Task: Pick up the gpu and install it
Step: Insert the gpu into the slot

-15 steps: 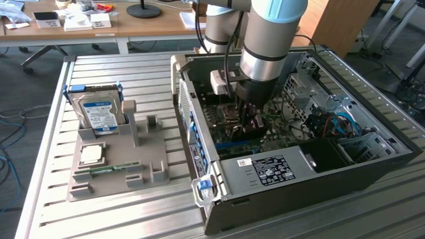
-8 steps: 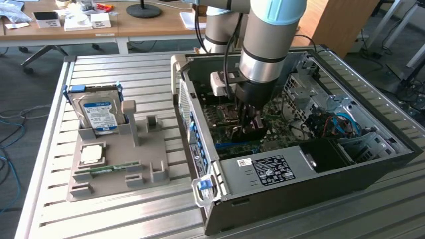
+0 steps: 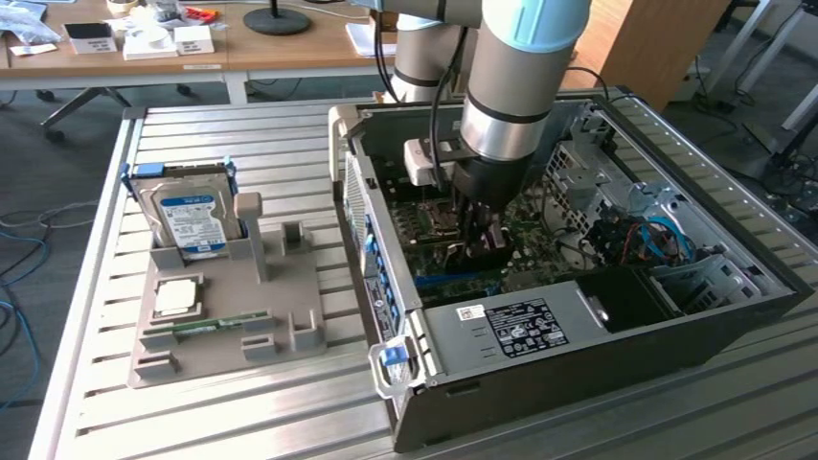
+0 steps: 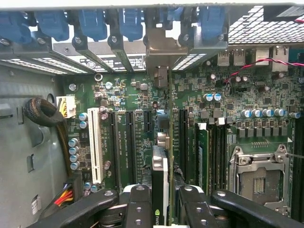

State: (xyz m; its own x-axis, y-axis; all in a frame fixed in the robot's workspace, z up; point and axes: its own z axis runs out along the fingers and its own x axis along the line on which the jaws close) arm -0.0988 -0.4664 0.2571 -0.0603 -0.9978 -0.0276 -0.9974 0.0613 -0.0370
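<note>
The slatted metal bench (image 3: 256,134) carries an open computer case (image 3: 562,355) lying on its side. The arm (image 3: 518,86) reaches down into it, over the green motherboard (image 4: 137,95). The hand (image 4: 161,202) is clamped on the gpu (image 4: 159,171), which stands on edge between the fingers, low among the black expansion slots (image 4: 128,147). Whether the card is seated cannot be told.

gpu (image 4: 160,183) near end cut off by edge; power supply label (image 3: 518,326) unreadable.
</note>
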